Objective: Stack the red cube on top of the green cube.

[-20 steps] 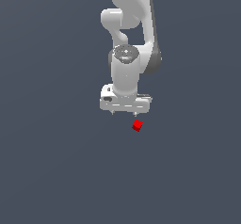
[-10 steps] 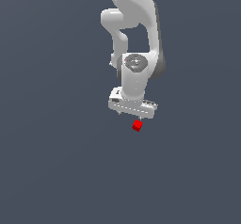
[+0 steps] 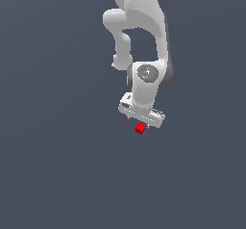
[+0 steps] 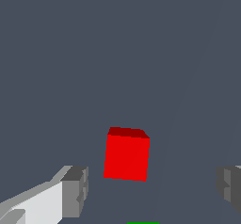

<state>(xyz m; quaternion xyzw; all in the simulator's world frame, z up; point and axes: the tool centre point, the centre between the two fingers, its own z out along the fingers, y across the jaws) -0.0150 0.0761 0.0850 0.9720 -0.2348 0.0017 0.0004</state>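
The red cube [image 4: 126,155] is seen on the grey floor [image 4: 117,53] between the two grey fingertips [image 4: 75,190] of the gripper [image 4: 150,190], touched by neither; the jaws are spread wide, nothing grasped. A sliver of the green cube [image 4: 142,222] is caught at the wrist picture's edge. In the exterior view, the red cube [image 3: 140,128] is shown just under the gripper [image 3: 142,120].

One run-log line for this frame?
phase: approach | tool: open, astride red cube, no contact | green cube: sliver visible in wrist view | stack: not done
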